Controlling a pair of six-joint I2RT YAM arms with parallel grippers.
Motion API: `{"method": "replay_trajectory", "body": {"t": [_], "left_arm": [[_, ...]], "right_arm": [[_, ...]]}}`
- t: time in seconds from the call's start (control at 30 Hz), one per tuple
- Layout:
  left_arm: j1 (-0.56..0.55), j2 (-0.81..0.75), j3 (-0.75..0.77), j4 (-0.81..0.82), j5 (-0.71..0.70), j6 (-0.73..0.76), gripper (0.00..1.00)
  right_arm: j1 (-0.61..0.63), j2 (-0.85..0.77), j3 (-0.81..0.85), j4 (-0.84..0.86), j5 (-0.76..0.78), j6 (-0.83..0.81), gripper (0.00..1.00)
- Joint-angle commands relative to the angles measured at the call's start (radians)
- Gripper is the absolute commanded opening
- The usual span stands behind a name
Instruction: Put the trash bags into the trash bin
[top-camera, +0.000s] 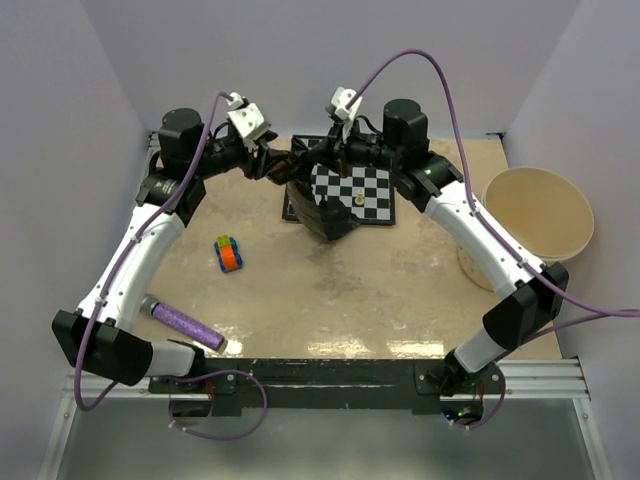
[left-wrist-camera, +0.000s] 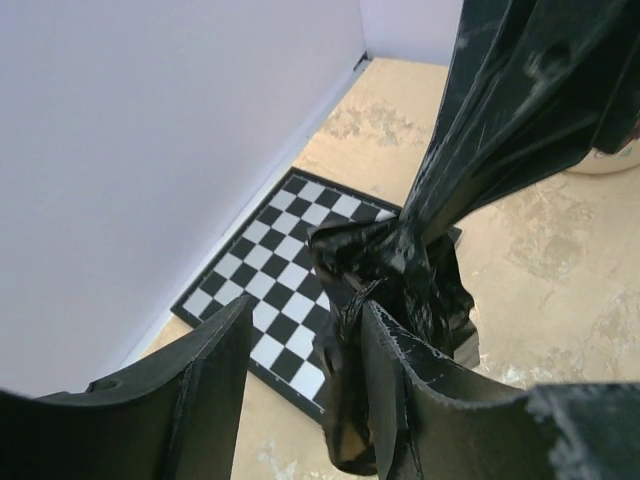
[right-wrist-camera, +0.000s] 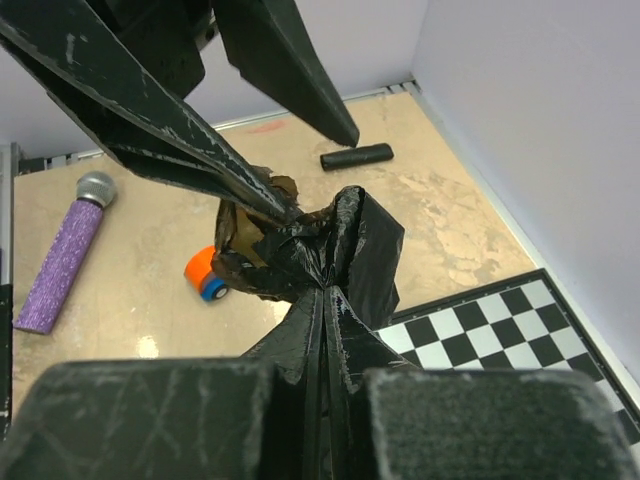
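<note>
A wrinkly black trash bag (top-camera: 325, 215) hangs above the left edge of the chessboard (top-camera: 370, 190). My right gripper (top-camera: 337, 160) is shut on its gathered top, as the right wrist view shows (right-wrist-camera: 320, 365). The bag (right-wrist-camera: 330, 250) dangles below it. My left gripper (top-camera: 272, 165) is open (left-wrist-camera: 305, 305), and the bag's lower fold (left-wrist-camera: 400, 260) rests against its right finger (left-wrist-camera: 400, 370). A short black roll (right-wrist-camera: 357, 157) lies on the table by the back wall. The cream-beige trash bin (top-camera: 535, 215) stands at the right edge, apart from both grippers.
A purple textured microphone (top-camera: 185, 325) lies near the front left, also in the right wrist view (right-wrist-camera: 60, 255). An orange and blue toy car (top-camera: 230, 253) sits left of centre. A small chess piece (top-camera: 357, 198) stands on the board. White walls enclose the table.
</note>
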Motion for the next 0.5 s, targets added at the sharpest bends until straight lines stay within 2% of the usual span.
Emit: {"method": "replay_trajectory", "body": {"t": [0.0, 0.2, 0.3, 0.47], "left_arm": [[0.001, 0.011, 0.069, 0.001, 0.061, 0.094, 0.52], [-0.002, 0.076, 0.148, -0.108, 0.177, 0.180, 0.54], [-0.007, 0.103, 0.197, -0.169, 0.173, 0.202, 0.55], [-0.012, 0.125, 0.200, -0.159, 0.156, 0.193, 0.56]], "right_arm": [[0.000, 0.005, 0.064, 0.016, -0.071, -0.012, 0.00], [-0.002, 0.009, 0.075, 0.039, -0.052, 0.036, 0.00], [-0.002, 0.010, 0.081, 0.053, -0.021, 0.063, 0.00], [-0.002, 0.013, 0.090, 0.073, -0.047, 0.085, 0.00]]}}
